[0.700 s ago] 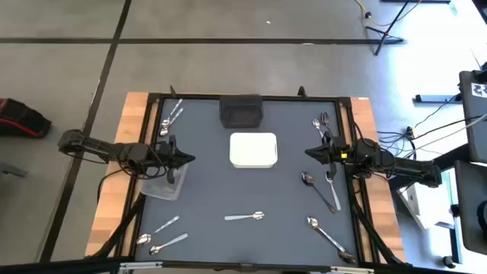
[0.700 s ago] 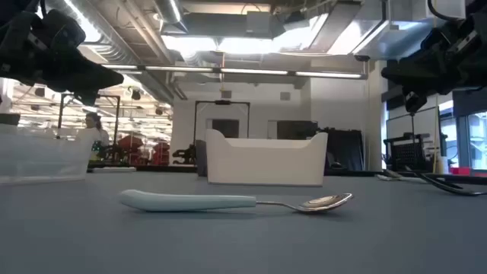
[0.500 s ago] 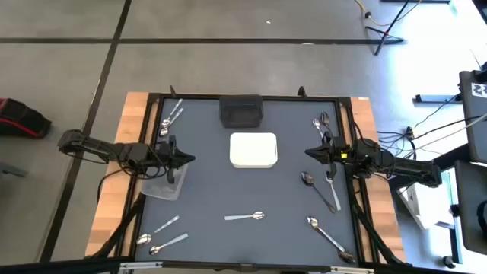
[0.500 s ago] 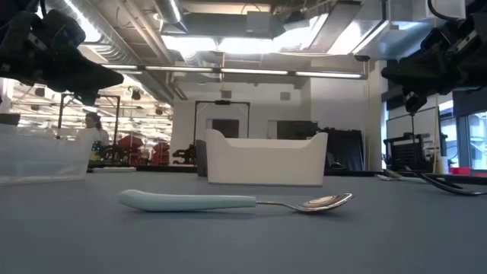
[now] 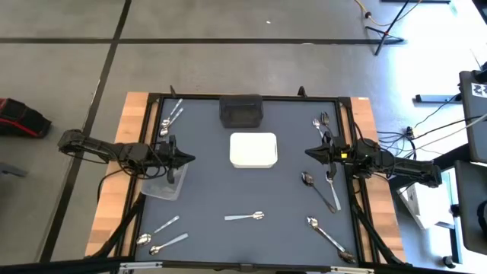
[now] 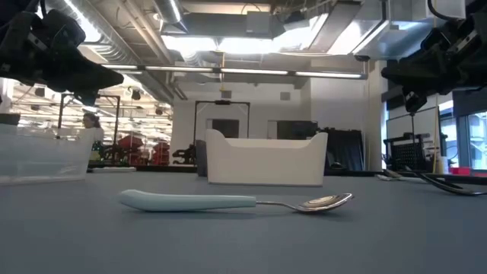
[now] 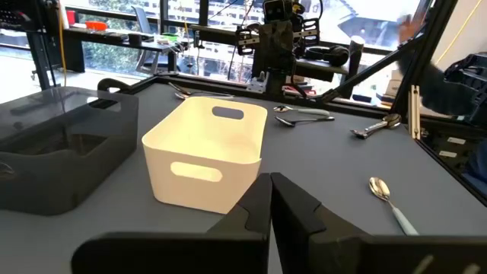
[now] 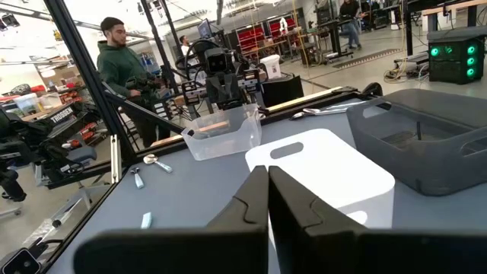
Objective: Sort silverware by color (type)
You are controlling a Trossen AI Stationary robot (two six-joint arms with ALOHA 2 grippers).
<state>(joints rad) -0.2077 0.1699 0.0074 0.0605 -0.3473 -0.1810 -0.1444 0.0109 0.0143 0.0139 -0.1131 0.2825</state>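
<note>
Spoons lie scattered on the dark table (image 5: pixel 205 190) — the nearest dark spoon (image 5: pixel 318 190) sits just inward of the right gripper (image 5: pixel 310 153), handle running away diagonally, while both it and the left gripper (image 5: pixel 190 158) hover with fingers together.

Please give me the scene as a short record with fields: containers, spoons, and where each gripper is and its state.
containers: white rectangular plastic bin at table centre; dark grey bin behind it; clear plastic bin on the left
spoons: small metal spoons lie loose on the table, none in a bin; one light-handled spoon in front of the white bin
left gripper: above the clear bin, fingers shut, empty
right gripper: right of the white bin, fingers shut, empty
</note>
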